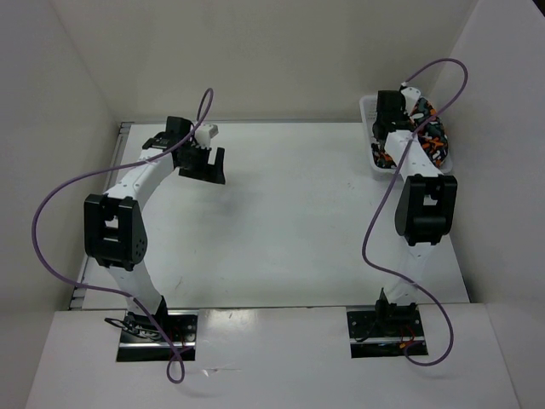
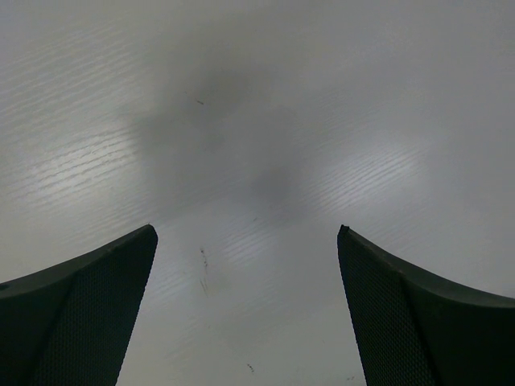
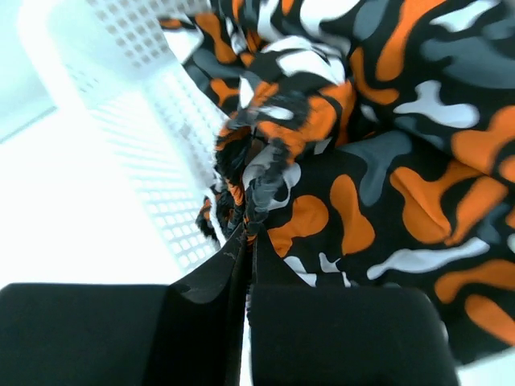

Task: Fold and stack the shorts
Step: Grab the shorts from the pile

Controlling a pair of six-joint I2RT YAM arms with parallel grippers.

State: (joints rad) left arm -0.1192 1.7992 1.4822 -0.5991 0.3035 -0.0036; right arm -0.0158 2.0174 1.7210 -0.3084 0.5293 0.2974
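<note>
The shorts (image 1: 433, 138), printed in orange, white, grey and black, lie bunched in the white mesh basket (image 1: 369, 109) at the far right. My right gripper (image 1: 400, 106) reaches into the basket. In the right wrist view the shorts (image 3: 386, 161) fill the right and upper part of the frame and my right gripper (image 3: 251, 233) is shut on a gathered ridge of their cloth, beside the basket (image 3: 153, 121) wall. My left gripper (image 1: 203, 164) hangs open and empty over the table at the far left. In the left wrist view its fingers (image 2: 96, 289) stand wide apart above bare table.
White walls close in the table (image 1: 298, 230) at the back and both sides. Purple cables (image 1: 51, 213) loop from both arms. The basket stands against the far right wall.
</note>
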